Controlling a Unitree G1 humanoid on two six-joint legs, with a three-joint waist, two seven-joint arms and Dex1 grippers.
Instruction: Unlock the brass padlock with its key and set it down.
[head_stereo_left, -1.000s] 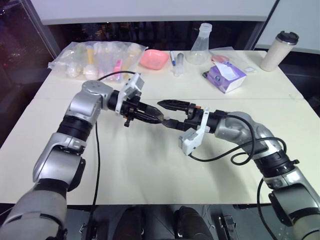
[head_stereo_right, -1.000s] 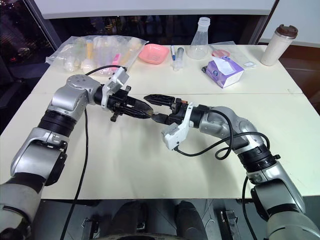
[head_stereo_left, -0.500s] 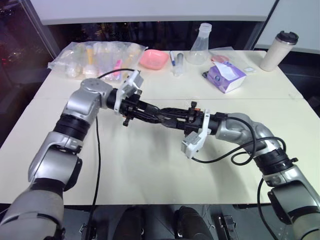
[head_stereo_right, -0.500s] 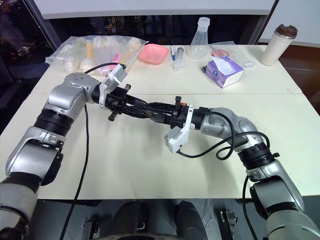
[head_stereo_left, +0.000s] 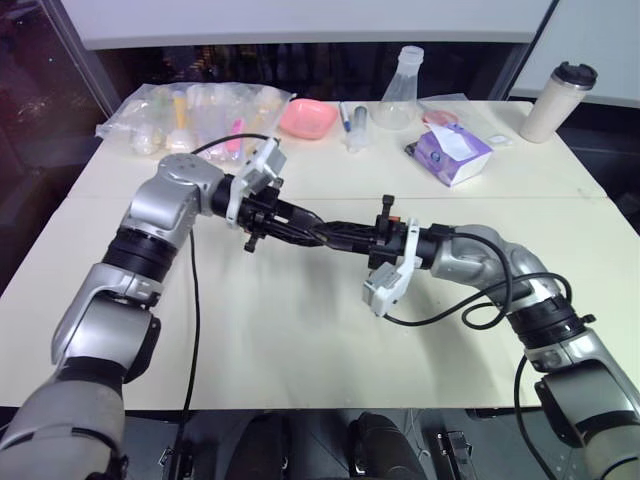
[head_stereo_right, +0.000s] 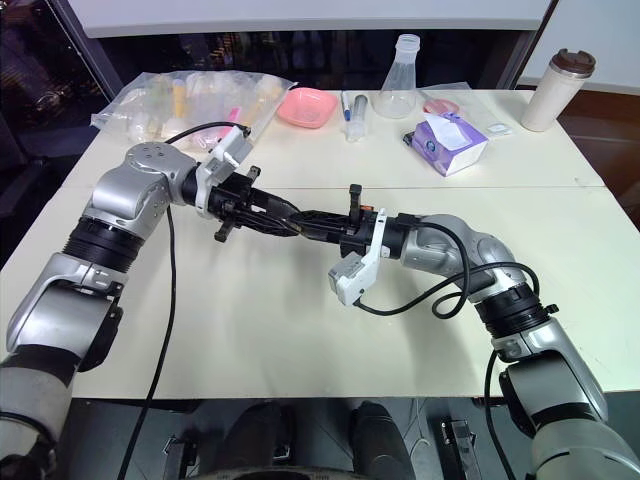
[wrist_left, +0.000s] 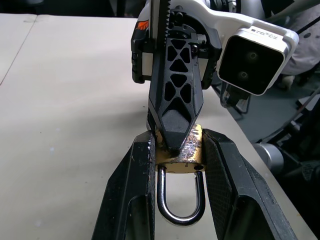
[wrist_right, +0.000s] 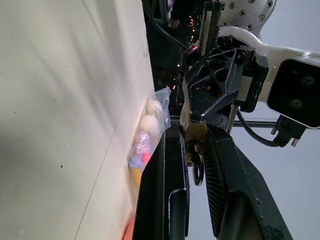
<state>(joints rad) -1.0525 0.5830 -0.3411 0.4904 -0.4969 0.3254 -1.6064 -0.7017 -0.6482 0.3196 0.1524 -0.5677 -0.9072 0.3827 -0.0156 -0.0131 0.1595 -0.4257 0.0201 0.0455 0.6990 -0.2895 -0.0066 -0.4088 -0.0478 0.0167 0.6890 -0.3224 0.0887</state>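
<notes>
Gripping the small golden-brass padlock (wrist_left: 179, 152) by its body, the left gripper (wrist_left: 177, 165) holds; the right gripper (wrist_right: 192, 150) (spread wide a second ago) has closed, seemingly onto the lock's keyed end.

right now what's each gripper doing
left gripper: shut on the padlock
right gripper: closed on the padlock's far end

A laboratory or test room is suggested. A wide cream-coloured worktable (head_stereo_left: 300, 340) is seen, and along its far edge lab wares are laid out: a clear glass conical flask (head_stereo_left: 398, 92), a clear plastic bag of white balls and coloured toy-like things, a shallow pink plastic dish (head_stereo_left: 306, 118), a purple-and-white box of wipes (head_stereo_left: 453, 154) and a beige travel cup with a dark lid (head_stereo_left: 558, 101). Dark glazing is seen behind the table.
</notes>
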